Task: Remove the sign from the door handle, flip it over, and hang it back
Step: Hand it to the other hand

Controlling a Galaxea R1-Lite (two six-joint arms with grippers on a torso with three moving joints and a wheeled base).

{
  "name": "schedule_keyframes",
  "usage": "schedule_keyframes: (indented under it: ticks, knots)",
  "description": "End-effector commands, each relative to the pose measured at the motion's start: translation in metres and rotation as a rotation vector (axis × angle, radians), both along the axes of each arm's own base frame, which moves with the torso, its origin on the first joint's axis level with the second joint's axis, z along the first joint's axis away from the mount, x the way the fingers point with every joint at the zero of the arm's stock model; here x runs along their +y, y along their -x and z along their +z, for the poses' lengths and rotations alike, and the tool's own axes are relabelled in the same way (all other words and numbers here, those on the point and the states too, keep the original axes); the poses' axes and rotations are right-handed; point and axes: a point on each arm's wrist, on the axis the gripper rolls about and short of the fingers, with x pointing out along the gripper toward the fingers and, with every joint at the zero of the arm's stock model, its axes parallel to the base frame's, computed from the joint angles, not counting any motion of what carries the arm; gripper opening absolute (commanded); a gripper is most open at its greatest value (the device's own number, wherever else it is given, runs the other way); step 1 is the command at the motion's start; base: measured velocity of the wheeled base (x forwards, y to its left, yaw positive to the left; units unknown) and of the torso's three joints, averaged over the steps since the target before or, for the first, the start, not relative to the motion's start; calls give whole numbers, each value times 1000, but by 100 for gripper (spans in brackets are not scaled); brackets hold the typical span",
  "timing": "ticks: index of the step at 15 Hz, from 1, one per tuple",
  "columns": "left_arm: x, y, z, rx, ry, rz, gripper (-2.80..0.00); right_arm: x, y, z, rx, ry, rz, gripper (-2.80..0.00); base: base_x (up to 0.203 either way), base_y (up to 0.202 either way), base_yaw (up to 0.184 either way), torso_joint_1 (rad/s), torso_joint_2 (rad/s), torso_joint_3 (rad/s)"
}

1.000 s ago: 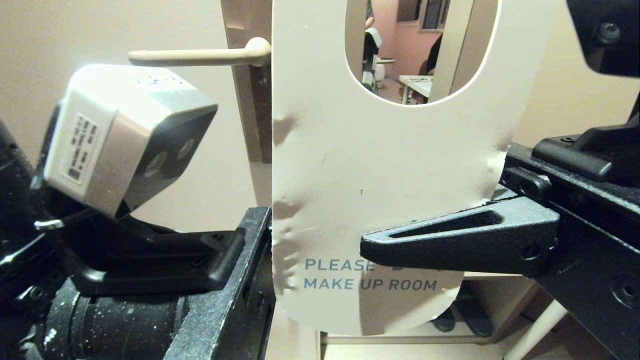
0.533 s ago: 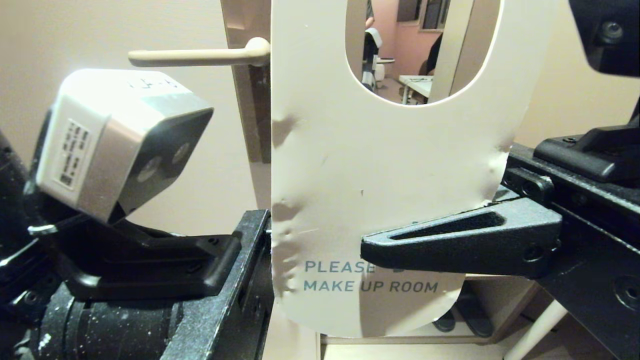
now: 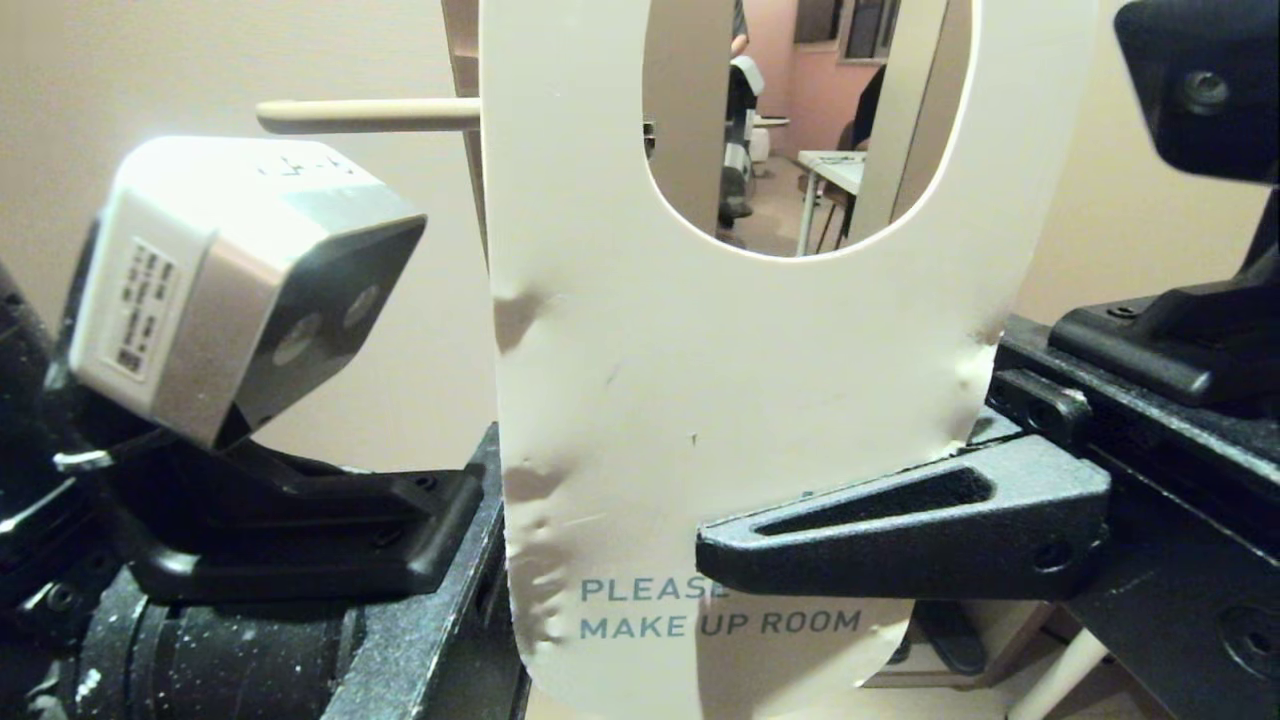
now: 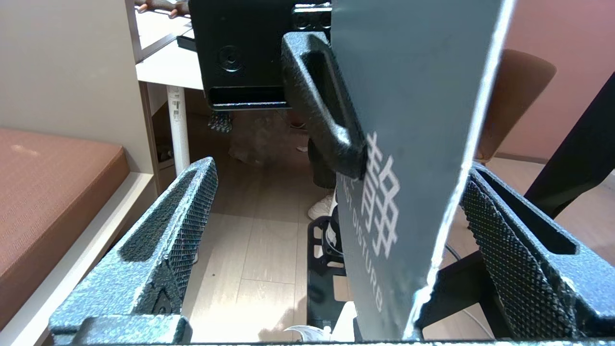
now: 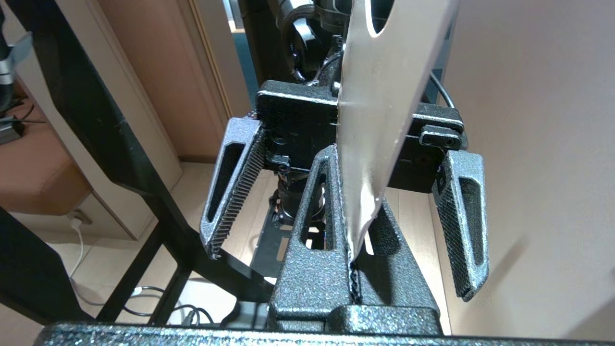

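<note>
Sign [image 3: 740, 400] is off the door handle [image 3: 365, 115], held in the air just right of it and close to the head camera. Right hand [image 5: 353, 250] is clamped on its lower edge; left hand [image 4: 336, 230] gapes wide around it, gripping nothing. White "MAKE UP ROOM" face shows toward the robot, so the flip looks done; rehanging is left. Long axis upright, hole on top.

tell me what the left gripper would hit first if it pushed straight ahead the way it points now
Probably the sign: its edge already stands between the open fingers of the left gripper, close to one finger. Just beyond lies the right gripper, shut on the sign. Depth is hard to judge.
</note>
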Motion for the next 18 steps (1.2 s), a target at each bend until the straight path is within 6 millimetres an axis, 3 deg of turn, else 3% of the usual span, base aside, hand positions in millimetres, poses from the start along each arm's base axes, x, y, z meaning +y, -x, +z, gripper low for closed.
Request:
schedule_keyframes:
  ticks: [1,5,6,18]
  knots:
    - [0,0,0,-2,3,-3,0,1,0,-1,2,1,6,-280,0,0,0,0,0,0]
    - [0,0,-1,-2,0,-2,0,1,0,-2,5,4,6,-280,0,0,0,0,0,0]
    - [0,-1,-1,0,-1,-1,-280,1,0,-2,6,5,6,-280,0,0,0,0,0,0]
    - [4,3,2,48,8,-10,-280,2,-1,-9,18,22,-4,-280,0,0,0,0,0,0]
